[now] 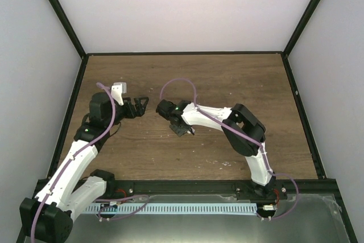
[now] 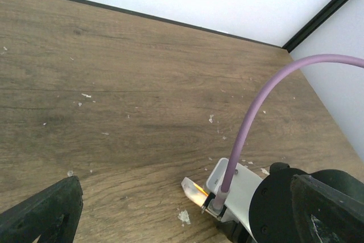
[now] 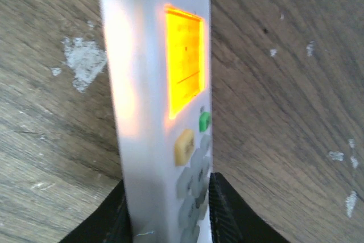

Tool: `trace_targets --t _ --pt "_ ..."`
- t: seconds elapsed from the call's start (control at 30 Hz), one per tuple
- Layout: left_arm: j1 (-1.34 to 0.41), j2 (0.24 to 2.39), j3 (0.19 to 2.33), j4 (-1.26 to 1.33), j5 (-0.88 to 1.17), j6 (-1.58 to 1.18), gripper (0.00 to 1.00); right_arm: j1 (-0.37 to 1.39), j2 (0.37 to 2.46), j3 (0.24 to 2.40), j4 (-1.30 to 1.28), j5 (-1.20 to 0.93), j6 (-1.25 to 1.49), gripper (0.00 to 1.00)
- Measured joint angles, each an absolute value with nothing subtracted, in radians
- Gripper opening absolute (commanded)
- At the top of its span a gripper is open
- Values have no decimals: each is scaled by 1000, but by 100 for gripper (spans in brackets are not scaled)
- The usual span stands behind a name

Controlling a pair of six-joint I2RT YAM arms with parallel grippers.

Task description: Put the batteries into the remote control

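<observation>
Both sides of the remote control seem clasped by the right gripper, which should lay it flat before releasing; left gripper near it gapes empty.

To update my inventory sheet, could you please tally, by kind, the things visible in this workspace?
remote control: 1
grippers: 2, the left gripper and the right gripper
purple cables: 2
white crumbs: scattered, too small to count
Total counted: 5
</observation>
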State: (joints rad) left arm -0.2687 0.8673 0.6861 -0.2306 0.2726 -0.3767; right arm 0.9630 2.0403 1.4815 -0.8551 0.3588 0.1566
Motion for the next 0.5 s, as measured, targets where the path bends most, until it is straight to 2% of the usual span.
trace_targets --t 0.17,0.27,0.33,0.4,0.5 --pt "-269 865 686 -241 271 -376 100 978 2039 1464 -833 338 160 40" --pt "-269 858 686 -252 269 -376 100 989 2033 1456 -825 325 168 53" --pt "-269 853 686 -260 266 -373 100 992 2014 1441 -818 313 173 68" --pt "-269 849 687 -267 263 -370 100 993 1978 1420 -810 304 184 97" --pt "-269 848 702 -284 247 -369 100 992 1897 1396 -805 295 190 100"
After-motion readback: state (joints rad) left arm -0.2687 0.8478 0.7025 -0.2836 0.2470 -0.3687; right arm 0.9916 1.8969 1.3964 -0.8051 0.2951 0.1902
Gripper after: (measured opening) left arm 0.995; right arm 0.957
